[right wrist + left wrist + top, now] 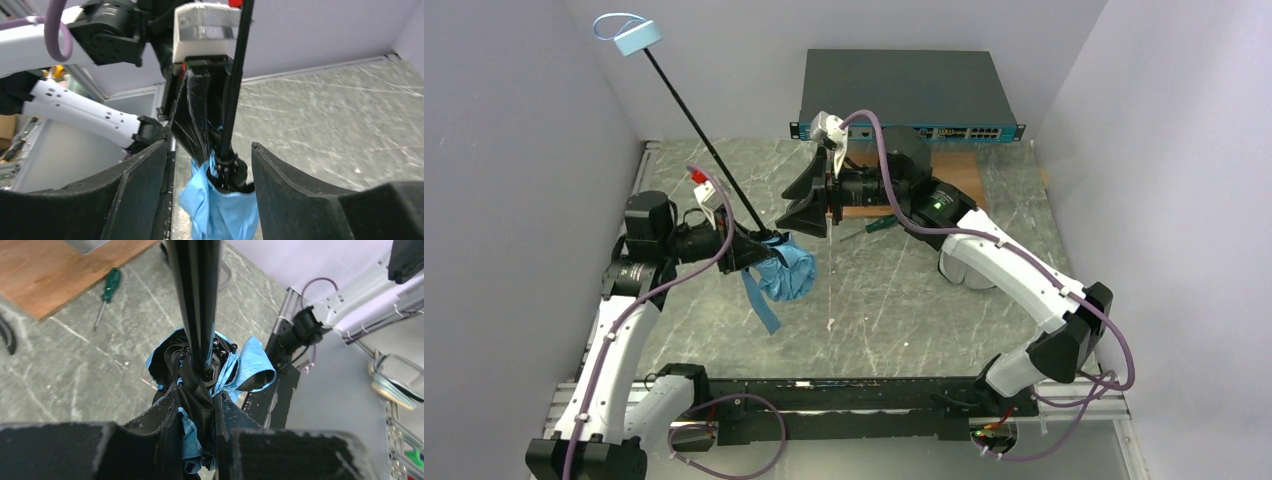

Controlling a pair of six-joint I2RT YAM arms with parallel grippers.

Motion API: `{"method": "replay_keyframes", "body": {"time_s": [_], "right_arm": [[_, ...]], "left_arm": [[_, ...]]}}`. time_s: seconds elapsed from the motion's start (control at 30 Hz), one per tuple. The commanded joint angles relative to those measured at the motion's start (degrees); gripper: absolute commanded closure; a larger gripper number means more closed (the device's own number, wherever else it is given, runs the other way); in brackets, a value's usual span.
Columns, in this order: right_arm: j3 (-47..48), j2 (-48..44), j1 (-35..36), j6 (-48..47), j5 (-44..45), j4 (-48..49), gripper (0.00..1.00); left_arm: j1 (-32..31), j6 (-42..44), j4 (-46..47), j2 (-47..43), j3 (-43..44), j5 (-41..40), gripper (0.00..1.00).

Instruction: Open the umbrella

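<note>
The umbrella's sky-blue canopy (pixel 789 270) hangs bunched and folded, with its thin black shaft (pixel 704 140) stretched up and left to the pale-blue handle (pixel 637 38) and its loop strap. My left gripper (pixel 749 250) is shut on the bunched canopy fabric (pixel 200 390) beside the shaft (pixel 197 300). My right gripper (pixel 796 205) is open just to the right of it. In the right wrist view its fingers (pixel 295 200) stand on either side of the canopy top (pixel 227 210) and the shaft (pixel 234 90) without touching them.
A black network switch (pixel 911 90) stands at the back, in front of it a wooden board (pixel 949 170). A green-handled screwdriver (pixel 882 224) lies on the table, seen also in the left wrist view (pixel 107 292). Grey walls enclose the marbled table (pixel 904 300).
</note>
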Motion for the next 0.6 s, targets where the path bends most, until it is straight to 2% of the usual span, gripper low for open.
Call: {"method": "replay_keyframes", "body": {"time_s": [0.0, 0.3, 0.57], "right_arm": [[-0.17, 1.66, 1.57, 5.44, -5.27, 6.81, 0.37], [-0.09, 4.39, 3.33, 2.88, -5.14, 5.25, 0.48], [0.61, 6.28, 4.12, 2.78, -7.88, 4.09, 0.66]], "left_arm": [[-2.55, 4.96, 0.23, 0.12, 3.91, 7.84, 1.0], [-6.46, 5.41, -0.52, 0.89, 4.36, 9.58, 1.0], [-8.44, 6.47, -1.72, 2.79, 6.42, 8.88, 1.0]]}}
